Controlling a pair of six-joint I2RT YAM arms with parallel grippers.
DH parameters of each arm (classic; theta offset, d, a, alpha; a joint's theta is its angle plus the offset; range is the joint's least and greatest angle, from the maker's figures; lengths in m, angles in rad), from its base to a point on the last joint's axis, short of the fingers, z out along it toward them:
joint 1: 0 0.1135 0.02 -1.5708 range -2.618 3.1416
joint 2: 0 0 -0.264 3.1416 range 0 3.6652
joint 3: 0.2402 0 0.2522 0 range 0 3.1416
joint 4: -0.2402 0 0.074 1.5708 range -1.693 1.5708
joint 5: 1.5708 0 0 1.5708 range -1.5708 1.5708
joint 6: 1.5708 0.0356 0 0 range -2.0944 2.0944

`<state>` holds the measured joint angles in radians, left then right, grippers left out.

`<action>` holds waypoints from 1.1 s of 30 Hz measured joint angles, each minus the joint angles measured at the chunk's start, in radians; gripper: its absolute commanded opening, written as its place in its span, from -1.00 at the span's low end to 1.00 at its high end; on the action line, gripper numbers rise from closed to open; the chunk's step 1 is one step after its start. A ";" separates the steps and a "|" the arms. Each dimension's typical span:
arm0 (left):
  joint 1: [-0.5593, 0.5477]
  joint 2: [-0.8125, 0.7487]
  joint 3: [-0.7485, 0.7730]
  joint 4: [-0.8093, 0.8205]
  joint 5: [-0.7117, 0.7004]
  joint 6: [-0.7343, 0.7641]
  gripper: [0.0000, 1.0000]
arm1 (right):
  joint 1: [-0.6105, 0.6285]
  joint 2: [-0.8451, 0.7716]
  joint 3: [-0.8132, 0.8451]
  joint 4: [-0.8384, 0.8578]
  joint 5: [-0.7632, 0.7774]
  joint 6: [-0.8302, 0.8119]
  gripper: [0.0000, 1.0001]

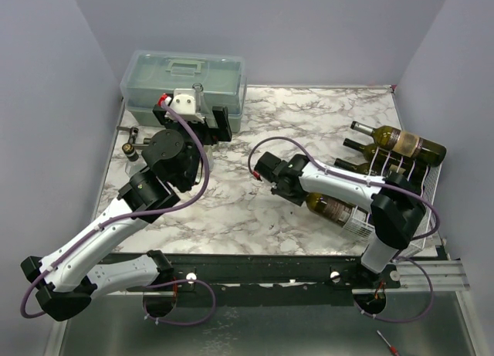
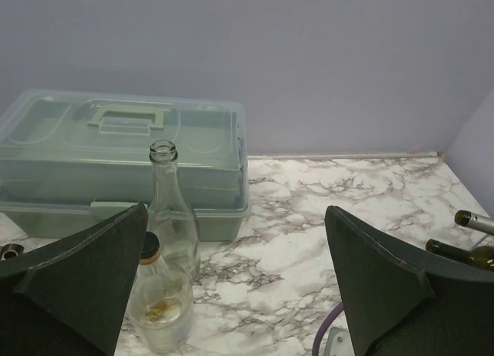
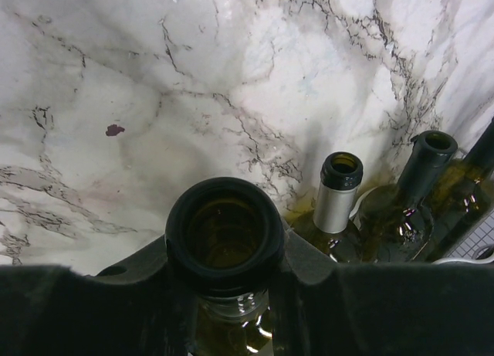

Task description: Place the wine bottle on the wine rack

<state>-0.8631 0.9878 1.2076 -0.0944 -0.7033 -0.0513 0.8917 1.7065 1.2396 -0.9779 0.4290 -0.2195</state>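
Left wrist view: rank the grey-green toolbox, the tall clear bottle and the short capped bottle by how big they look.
1. toolbox
2. tall clear bottle
3. short capped bottle, though it sits nearer the camera.

On my feed the table [image 1: 231, 209] is white marble with grey veining (one small maroon speck shows in the right wrist view). The toolbox [image 1: 185, 78] is translucent grey-green, and the wine rack [image 1: 434, 182] is white wire. The wine bottle [image 3: 224, 232] is olive-green glass with a black lip. The neighbouring bottle [image 3: 337, 194] wears a silver neck sleeve. I see lavender walls [image 1: 270, 24], purple cables [image 1: 202, 151] and white-and-black arms [image 1: 93, 244].
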 measured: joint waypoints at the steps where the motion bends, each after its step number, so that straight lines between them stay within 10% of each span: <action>1: 0.002 0.002 0.000 0.000 0.000 0.000 0.98 | 0.000 -0.007 -0.013 0.003 0.000 -0.004 -0.99; 33: 0.019 0.022 0.002 -0.023 0.045 -0.057 0.98 | 0.004 -0.167 -0.294 0.056 0.048 -0.053 -0.99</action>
<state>-0.8444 1.0100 1.2098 -0.1177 -0.6586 -0.1085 0.8959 1.5394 0.9459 -0.9222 0.4770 -0.2722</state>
